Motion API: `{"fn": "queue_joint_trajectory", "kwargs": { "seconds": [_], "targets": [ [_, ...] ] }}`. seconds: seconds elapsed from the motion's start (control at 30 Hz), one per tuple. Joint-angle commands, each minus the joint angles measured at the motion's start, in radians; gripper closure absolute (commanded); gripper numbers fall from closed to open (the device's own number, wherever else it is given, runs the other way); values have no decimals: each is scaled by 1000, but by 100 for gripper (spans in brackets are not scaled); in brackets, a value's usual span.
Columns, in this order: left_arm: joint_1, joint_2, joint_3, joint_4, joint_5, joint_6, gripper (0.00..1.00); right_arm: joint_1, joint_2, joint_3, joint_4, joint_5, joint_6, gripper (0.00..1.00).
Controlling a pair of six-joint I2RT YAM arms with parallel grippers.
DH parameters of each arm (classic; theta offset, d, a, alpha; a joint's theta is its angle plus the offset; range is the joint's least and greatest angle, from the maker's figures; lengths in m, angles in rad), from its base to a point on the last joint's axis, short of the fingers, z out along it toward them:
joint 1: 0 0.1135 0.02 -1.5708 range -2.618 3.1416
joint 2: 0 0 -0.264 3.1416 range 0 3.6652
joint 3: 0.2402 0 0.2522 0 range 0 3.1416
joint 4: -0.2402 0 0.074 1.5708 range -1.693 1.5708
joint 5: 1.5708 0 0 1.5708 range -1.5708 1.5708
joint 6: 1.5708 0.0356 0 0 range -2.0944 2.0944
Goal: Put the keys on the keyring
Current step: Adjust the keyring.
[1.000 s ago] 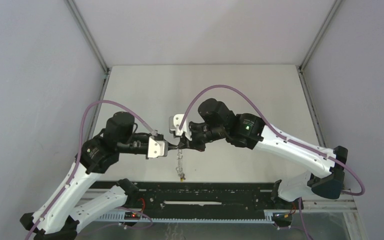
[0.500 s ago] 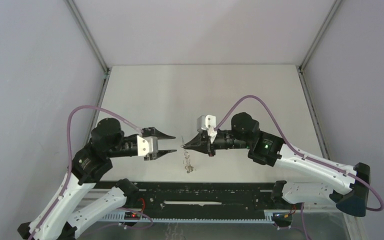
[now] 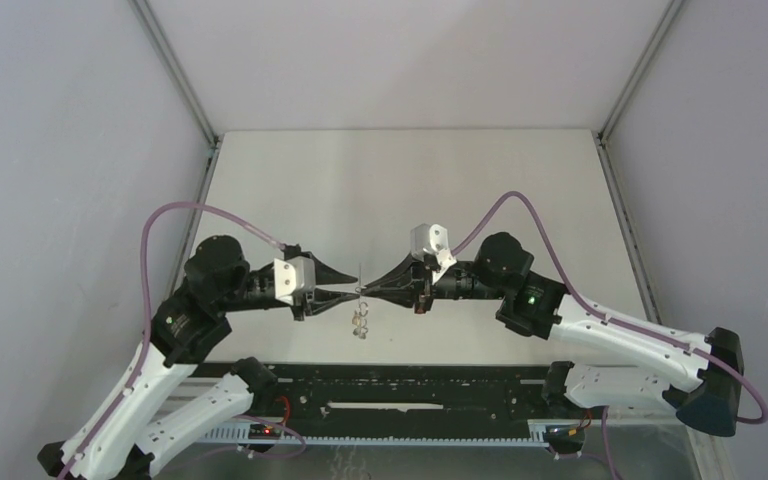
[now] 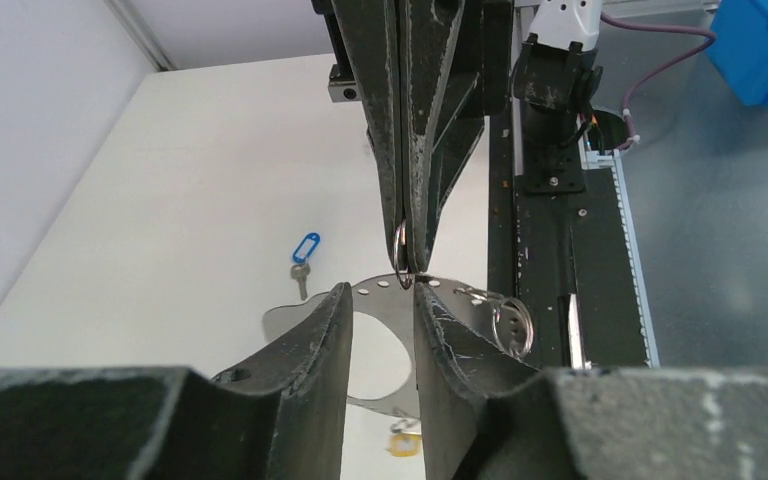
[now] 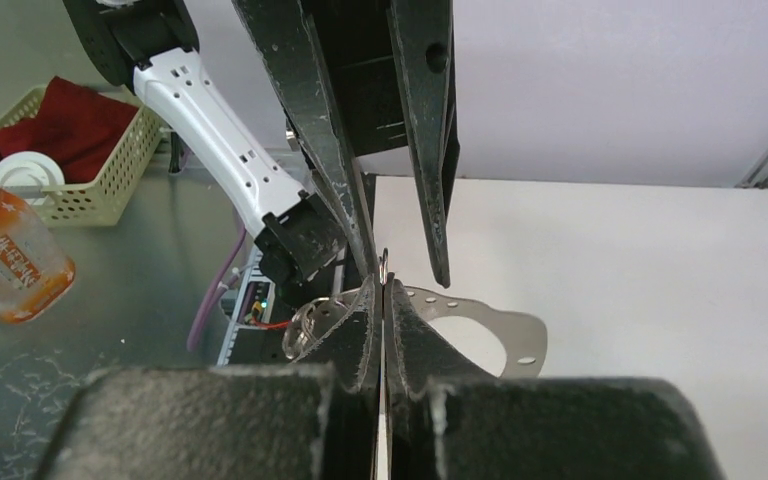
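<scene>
Between the arms, the right tool point(image 5: 381, 300) is pinched shut on the rim of the keyring point(image 5: 480, 310), holding it up off the tabletop point(image 4: 180, 200); the left tool point(image 4: 380, 292) stands parted astride that edge, gripping nothing, probably to steady it; the blue key point(image 4: 305, 256) lies below, unthreaded; the yellow key point(image 4: 403, 445) shows beneath, attachment unclear.

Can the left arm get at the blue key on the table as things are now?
Probably yes: the blue key lies uncovered on the table. But the left fingers straddle the keyring that the right fingers pinch, so they must back off first.
</scene>
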Motion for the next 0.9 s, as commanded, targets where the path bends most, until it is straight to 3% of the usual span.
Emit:
{"fn": "queue_joint_trajectory", "kwargs": {
  "seconds": [0.0, 0.3, 0.5, 0.57, 0.73, 0.8, 0.87],
  "targets": [
    [-3, -16, -16, 17, 32, -20, 67, 4, -31, 12, 93, -16, 22, 100],
    [-2, -7, -7, 54, 56, -70, 71, 5, -17, 12, 98, -22, 33, 100],
    [-2, -13, -13, 53, 51, -69, 84, 11, -3, 12, 105, -25, 36, 100],
    [-2, -11, -9, 55, 53, -74, 82, 15, 4, 12, 105, -26, 38, 100],
    [-3, -6, -6, 54, 60, -74, 64, 18, 14, 12, 104, -39, 38, 100],
    [-3, -6, -8, 54, 59, -68, 64, 19, 15, 12, 104, -41, 39, 100],
    [-3, -4, -9, 53, 56, -58, 71, 20, 18, 15, 101, -45, 39, 100]
  ]
}}
